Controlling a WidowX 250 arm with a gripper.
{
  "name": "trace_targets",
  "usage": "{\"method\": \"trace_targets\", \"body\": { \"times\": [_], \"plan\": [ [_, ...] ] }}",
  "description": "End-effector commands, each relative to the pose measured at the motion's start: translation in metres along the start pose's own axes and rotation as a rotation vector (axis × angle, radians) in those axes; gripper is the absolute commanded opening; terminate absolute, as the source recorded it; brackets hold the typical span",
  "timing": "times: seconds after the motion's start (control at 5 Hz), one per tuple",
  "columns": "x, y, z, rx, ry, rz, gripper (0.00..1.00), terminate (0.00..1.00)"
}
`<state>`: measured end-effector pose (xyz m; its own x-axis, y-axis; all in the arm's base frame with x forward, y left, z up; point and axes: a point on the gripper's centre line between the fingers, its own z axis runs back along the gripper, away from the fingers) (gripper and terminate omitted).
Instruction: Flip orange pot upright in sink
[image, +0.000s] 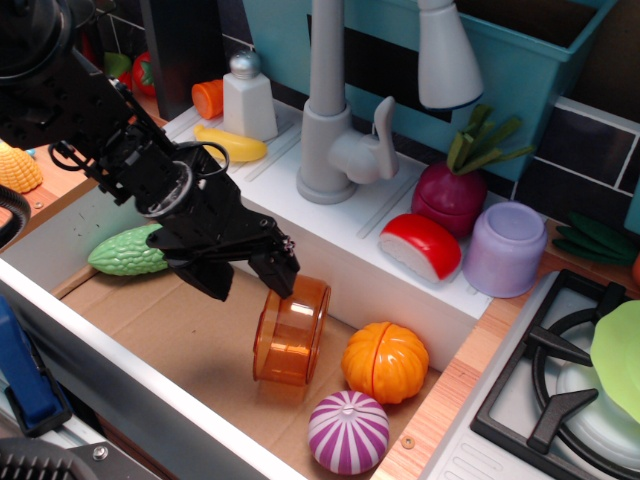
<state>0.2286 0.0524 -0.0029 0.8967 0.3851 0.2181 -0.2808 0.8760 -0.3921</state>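
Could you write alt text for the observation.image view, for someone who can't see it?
A black end effector, jaws open, hovers at the rim of an orange pot lying on its side on the brown floor of a toy sink. An orange pumpkin-like ball and a purple striped ball sit beside the pot.

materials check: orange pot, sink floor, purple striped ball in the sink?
Translucent amber-orange pot: looks like thin glossy plastic; the floor shows through its wall and highlights run along it.
Brown sink floor: apparently cardboard, matte, with a visible crease line.
Purple-and-white striped ball: likely hard moulded plastic, shiny, with a bright highlight on top.
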Motion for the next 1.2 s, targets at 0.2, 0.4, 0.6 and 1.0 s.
{"method": "trace_targets", "body": {
  "times": [0.2,0.4,0.6,1.0],
  "plan": [
    [0.020,-0.027,-0.011,-0.096,-0.047,0.015,1.00,0.00],
    [0.018,-0.041,-0.020,-0.102,-0.061,0.036,1.00,0.00],
    [0.012,-0.045,-0.030,-0.089,-0.064,0.053,0.00,0.00],
    [0.014,-0.048,-0.024,0.101,0.025,-0.107,0.00,0.00]
  ]
}}
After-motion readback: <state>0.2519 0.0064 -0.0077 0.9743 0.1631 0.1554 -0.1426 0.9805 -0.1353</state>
